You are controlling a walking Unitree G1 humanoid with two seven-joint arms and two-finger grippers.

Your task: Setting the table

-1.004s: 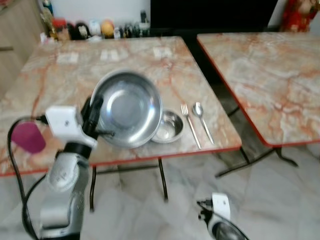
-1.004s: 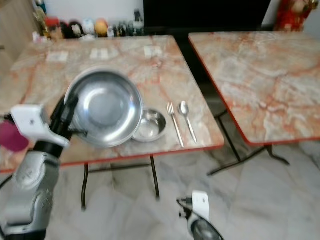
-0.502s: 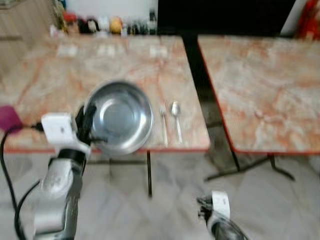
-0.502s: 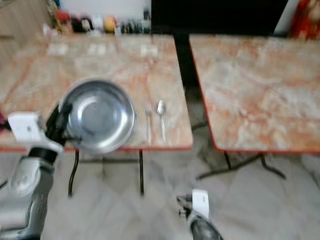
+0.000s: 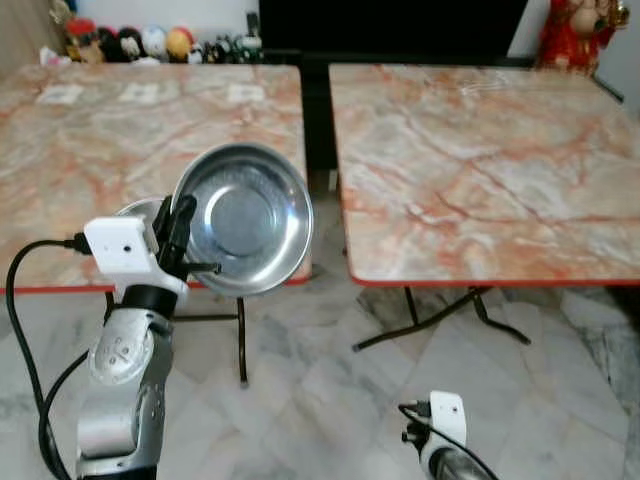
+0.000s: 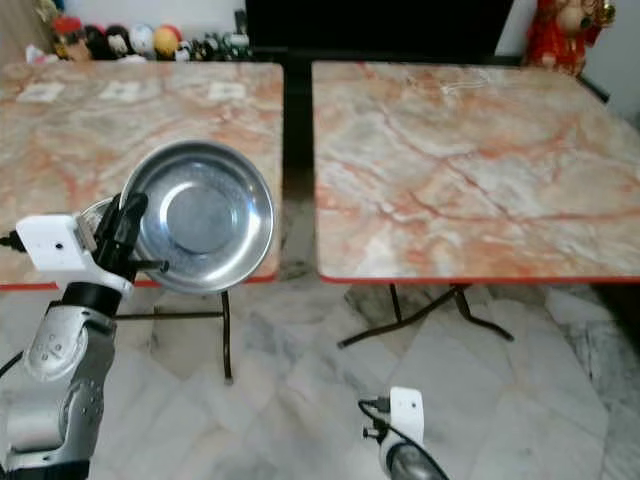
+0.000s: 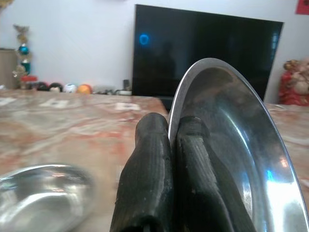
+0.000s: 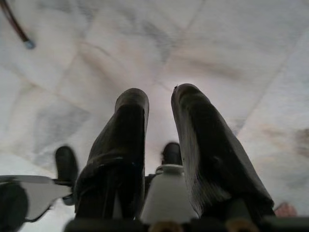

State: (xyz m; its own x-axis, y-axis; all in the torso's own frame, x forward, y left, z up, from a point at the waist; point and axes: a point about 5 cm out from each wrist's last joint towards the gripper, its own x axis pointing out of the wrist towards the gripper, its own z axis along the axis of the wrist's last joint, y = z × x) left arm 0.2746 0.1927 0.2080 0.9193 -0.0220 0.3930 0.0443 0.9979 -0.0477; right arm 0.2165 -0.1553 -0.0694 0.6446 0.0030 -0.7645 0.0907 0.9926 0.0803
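In the eye views you had the left gripper (image 5: 178, 240) raised, its fingers clamped on the steel plate (image 5: 243, 232), tilted upright over the left tabletop (image 5: 60, 150) edge. In the right wrist view the right gripper (image 8: 159, 108) hung floorward, fingers narrowly parted

Two marble-pattern tables (image 5: 470, 170) with red edges stand side by side on a pale marble floor (image 5: 330, 400); a dark television (image 7: 203, 58) is behind.

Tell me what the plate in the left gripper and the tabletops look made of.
Plate: polished metal, likely stainless steel, mirror-bright with reflections. Left gripper pinches its rim. Tabletops: marble-look surface, beige with orange veins, red edging; real stone or laminate unclear.
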